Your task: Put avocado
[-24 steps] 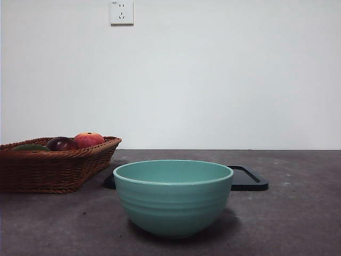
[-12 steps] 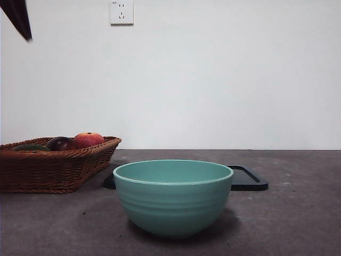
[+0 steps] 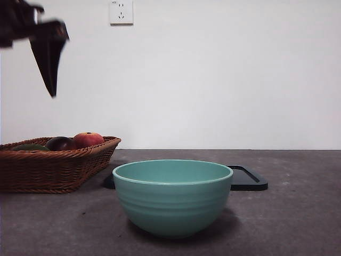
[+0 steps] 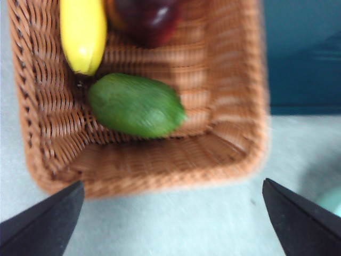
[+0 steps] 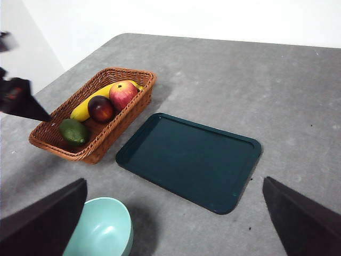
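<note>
The avocado (image 4: 136,105) is dark green and oval. It lies in the near end of a wicker basket (image 4: 229,133), right below my left gripper (image 4: 172,184), which is open and empty above the basket's end. In the front view only the avocado's top (image 3: 29,147) shows over the basket rim (image 3: 53,170), and the left gripper (image 3: 50,58) hangs high above it at the upper left. In the right wrist view the avocado (image 5: 73,131) lies at the basket's near end. My right gripper (image 5: 173,181) is open, empty and high over the table.
The basket also holds a yellow banana (image 4: 82,32), a dark maroon fruit (image 3: 60,143) and a red-orange fruit (image 3: 88,138). A teal bowl (image 3: 173,197) stands at the front centre. A dark flat tray (image 5: 189,160) lies behind it, to the right of the basket.
The left gripper has come down into the front view from the upper left corner, lower and further right than before. The fruit, basket, bowl and tray have not moved.
</note>
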Controlling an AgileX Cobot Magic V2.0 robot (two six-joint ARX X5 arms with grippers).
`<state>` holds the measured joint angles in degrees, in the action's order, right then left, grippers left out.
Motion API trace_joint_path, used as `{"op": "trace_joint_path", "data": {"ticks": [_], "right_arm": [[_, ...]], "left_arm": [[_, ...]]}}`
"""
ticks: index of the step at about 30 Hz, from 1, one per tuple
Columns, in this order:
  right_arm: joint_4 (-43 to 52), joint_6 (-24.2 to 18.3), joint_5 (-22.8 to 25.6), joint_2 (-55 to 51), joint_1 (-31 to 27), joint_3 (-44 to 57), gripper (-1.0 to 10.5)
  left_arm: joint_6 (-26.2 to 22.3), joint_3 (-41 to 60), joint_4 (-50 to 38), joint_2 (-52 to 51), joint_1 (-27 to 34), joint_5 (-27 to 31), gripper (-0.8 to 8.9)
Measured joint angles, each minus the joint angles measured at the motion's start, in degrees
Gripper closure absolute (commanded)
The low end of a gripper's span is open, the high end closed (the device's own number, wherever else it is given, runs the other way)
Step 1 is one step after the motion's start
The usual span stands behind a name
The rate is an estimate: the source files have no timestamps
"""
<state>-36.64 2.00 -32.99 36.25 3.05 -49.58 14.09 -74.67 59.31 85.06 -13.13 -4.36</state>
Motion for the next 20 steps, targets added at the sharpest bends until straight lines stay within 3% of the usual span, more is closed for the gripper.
{"op": "trace_joint_path", "data": {"ticks": [11,20], "right_arm": [[0.0,1.29,-0.02,0.0,0.74,0.0,3.8],[-0.02,1.44,-0.02,0.0,1.46,0.0,3.8]], "left_arm": [[0.26,-0.59,-5.18,13.14,3.37,0.0,2.2],[0.39,-0.59,-9.81,16.98,4.02,-0.02,2.2]]}}
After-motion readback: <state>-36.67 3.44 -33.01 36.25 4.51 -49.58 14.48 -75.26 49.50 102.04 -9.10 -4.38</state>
